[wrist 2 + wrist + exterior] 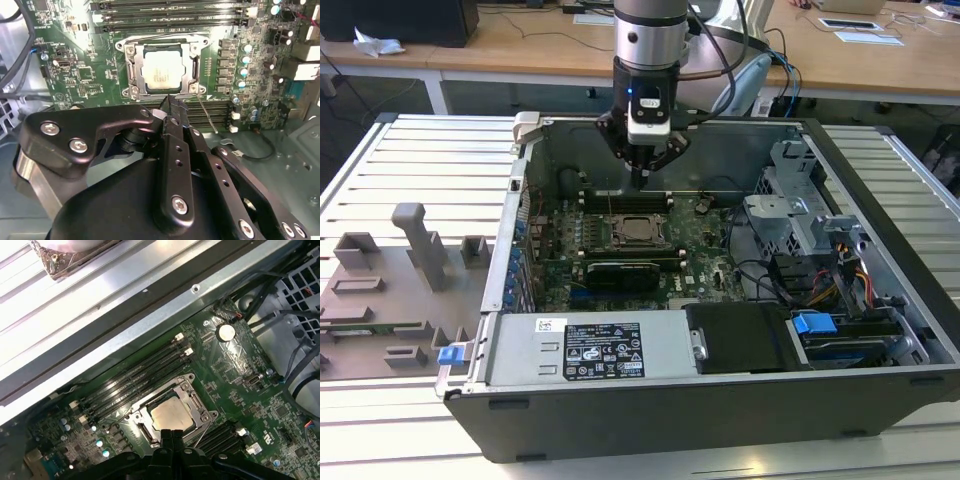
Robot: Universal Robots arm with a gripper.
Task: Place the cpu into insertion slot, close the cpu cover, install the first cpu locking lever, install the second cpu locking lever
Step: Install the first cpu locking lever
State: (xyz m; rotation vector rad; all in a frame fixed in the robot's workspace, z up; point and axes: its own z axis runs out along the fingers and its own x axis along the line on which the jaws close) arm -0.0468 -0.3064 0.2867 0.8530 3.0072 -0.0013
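The cpu lies flat in the insertion slot on the green motherboard, its silvery top showing through the window of the cpu cover, which is down over its edges. A thin wire locking lever sticks out at an angle from one corner of the socket, and another wire runs along the opposite side. My gripper hangs just above the socket's edge with its black fingers pressed together and nothing between them. In the exterior view, the gripper hovers inside the open case above the cpu.
Black memory slots flank the socket on both sides. A long black expansion card lies in front of it. Drive cages and cable bundles fill the exterior view's right; the power supply sits at the front. A grey fixture tray lies outside the case.
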